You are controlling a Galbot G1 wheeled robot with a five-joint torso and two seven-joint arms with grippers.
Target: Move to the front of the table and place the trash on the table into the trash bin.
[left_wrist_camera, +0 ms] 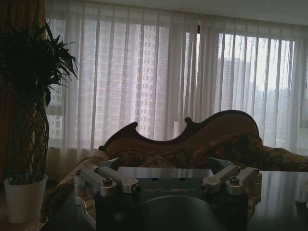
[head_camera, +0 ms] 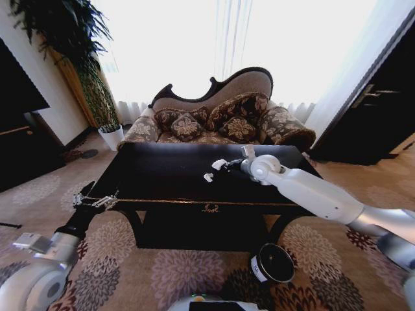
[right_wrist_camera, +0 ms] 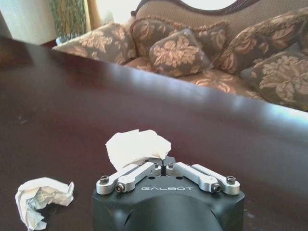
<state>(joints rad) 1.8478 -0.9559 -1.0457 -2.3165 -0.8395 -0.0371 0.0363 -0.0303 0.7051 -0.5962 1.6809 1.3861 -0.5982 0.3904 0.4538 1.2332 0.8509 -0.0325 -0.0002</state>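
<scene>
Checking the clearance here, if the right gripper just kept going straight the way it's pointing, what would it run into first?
The right gripper, shut on the crumpled white tissue, points across the table toward the sofa. The tabletop ahead looks bare, so probably the sofa cushions first; depth is unclear.

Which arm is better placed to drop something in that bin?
Right. Its gripper is shut on a tissue above the table; the bin stands on its side. The left gripper holds nothing.

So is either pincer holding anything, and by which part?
Right pincer is shut on the crumpled white tissue, pinching its near edge. Left pincer holds nothing.
</scene>
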